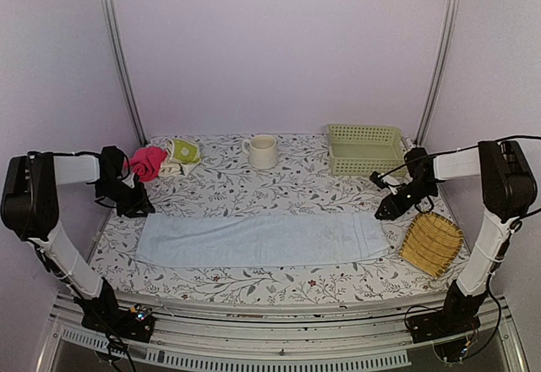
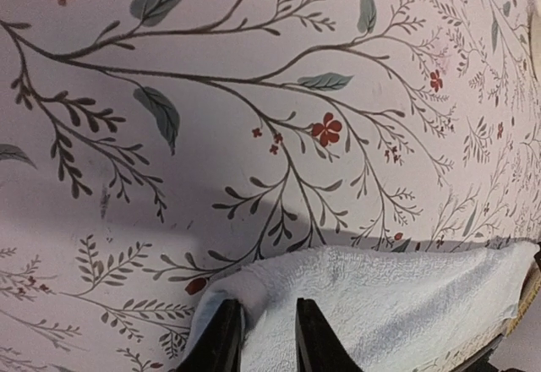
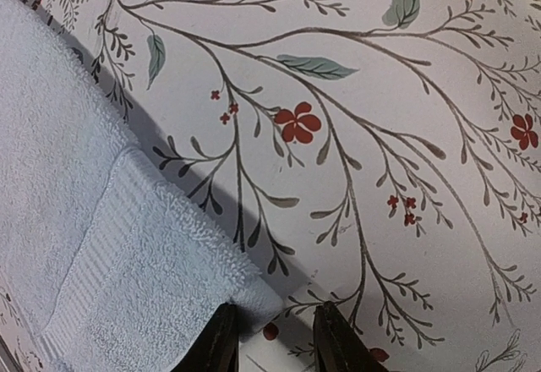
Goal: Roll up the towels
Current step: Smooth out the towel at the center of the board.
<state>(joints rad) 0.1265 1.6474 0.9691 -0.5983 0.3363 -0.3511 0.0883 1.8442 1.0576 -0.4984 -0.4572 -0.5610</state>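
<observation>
The long pale blue towel [image 1: 262, 239] lies flat across the table, left to right. My left gripper [image 1: 139, 205] sits at its far left corner. In the left wrist view the fingers [image 2: 221, 338] stand a little apart, with the towel's corner [image 2: 372, 304] lying between them and a small fold raised against the left finger. My right gripper [image 1: 387, 211] sits at the towel's far right corner. In the right wrist view the towel's corner reaches past the left finger [image 3: 215, 342], into the gap. The yellow-green and cream towel [image 1: 182, 154] lies bunched at the back left.
A pink cloth [image 1: 146, 162] lies next to the patterned towel. A cream mug [image 1: 262, 150] stands at the back centre. A green slotted basket [image 1: 365, 148] is at the back right. A yellow woven bamboo tray [image 1: 432, 243] lies near the right front, by the towel's end.
</observation>
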